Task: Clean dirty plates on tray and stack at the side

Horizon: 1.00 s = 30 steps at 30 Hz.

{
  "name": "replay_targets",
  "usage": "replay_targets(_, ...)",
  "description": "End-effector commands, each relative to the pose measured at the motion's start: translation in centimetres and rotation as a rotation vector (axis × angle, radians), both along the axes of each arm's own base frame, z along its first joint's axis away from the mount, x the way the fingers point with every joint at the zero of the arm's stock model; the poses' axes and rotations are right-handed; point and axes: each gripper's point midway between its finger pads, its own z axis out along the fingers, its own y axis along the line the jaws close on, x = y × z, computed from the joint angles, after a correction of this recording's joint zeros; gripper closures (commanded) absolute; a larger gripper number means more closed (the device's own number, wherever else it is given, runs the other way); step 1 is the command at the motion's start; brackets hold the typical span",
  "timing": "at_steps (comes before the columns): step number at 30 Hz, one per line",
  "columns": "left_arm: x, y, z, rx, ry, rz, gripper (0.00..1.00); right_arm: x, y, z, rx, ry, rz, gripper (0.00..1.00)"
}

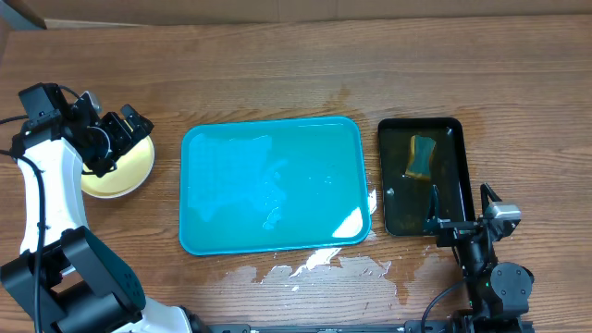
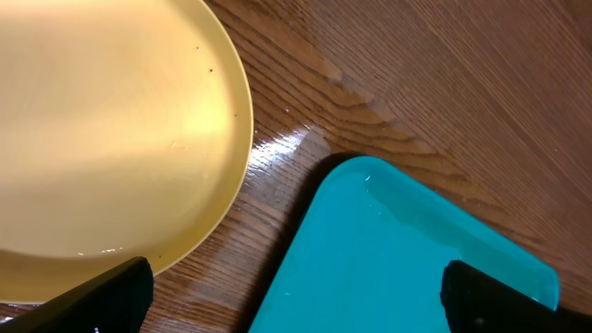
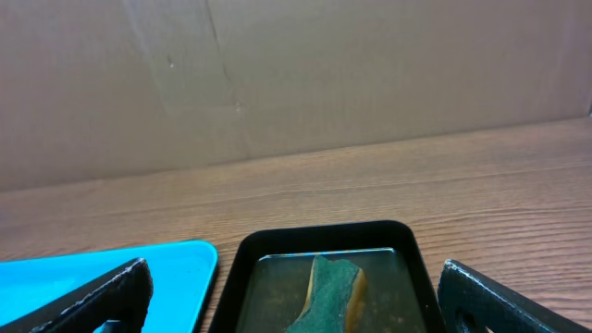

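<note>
From overhead, we see the turquoise tray (image 1: 305, 153) lying in the middle of the desk (image 1: 277, 74), with no plate on it and only a film of water on its floor. The pale yellow plate (image 1: 125, 178) sits on the desk left of the tray, apart from it; we cannot tell whether other plates lie under it. The left tool (image 1: 125, 129) hangs over the plate's far edge, its jaws spread wide with nothing between them. A puddle (image 1: 324, 268) glistens on the desk along the tray's near edge. Just right of the turquoise tray is a black tray (image 1: 381, 176) holding a sponge (image 1: 422, 155) in its far half. The right tool (image 1: 460, 208) sits at its near right corner, fully open and empty. In the left wrist view, the pale yellow plate (image 2: 102, 129) fills the upper left and a rounded corner of the turquoise tray (image 2: 398, 259) shows at lower right, with wet wood between them. Both fingertips (image 2: 102, 296) of the left tool (image 2: 296, 301) stand wide apart at the bottom edge. In the right wrist view, the black tray (image 3: 324, 236) and its sponge (image 3: 333, 291) lie between the right tool's (image 3: 296, 310) spread fingers (image 3: 513, 301). A corner of the turquoise tray (image 3: 92, 264) is at left, and a cardboard wall (image 3: 324, 74) stands beyond the desk.
</note>
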Motion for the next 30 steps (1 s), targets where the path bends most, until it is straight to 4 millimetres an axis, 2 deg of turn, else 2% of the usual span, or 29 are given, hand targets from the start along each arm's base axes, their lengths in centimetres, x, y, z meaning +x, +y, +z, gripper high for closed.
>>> replay_targets(1,-0.1,-0.1,0.7,0.022,-0.02,-0.016,0.0,0.0,-0.1,-0.1,-0.006,-0.007,-0.005,0.0)
replay_targets(17,-0.1,-0.1,0.6,0.036,-0.013,-0.017,0.0,0.0,-0.1,-0.1,-0.006,-0.007,-0.005,0.0)
replay_targets(19,0.0,-0.3,1.1,0.065,-0.017,-0.023,0.0,0.0,-0.1,-0.1,-0.006,-0.007,-0.005,0.0)
replay_targets(22,-0.1,-1.2,3.9,0.158,-0.065,-0.037,0.0,0.0,-0.1,-0.1,-0.006,-0.007,-0.005,0.0)
replay_targets(25,-0.4,-3.5,8.3,0.266,-0.158,-0.076,0.0,0.0,-0.1,-0.1,-0.006,-0.007,-0.005,0.0)
replay_targets(27,-0.9,-6.1,11.7,0.316,-0.245,-0.122,0.0,0.0,-0.1,-0.1,-0.006,-0.007,-0.005,0.0)
replay_targets(30,-2.7,-11.2,16.9,0.336,-0.41,-0.228,0.0,0.0,-0.1,-0.1,-0.006,-0.007,-0.005,0.0)
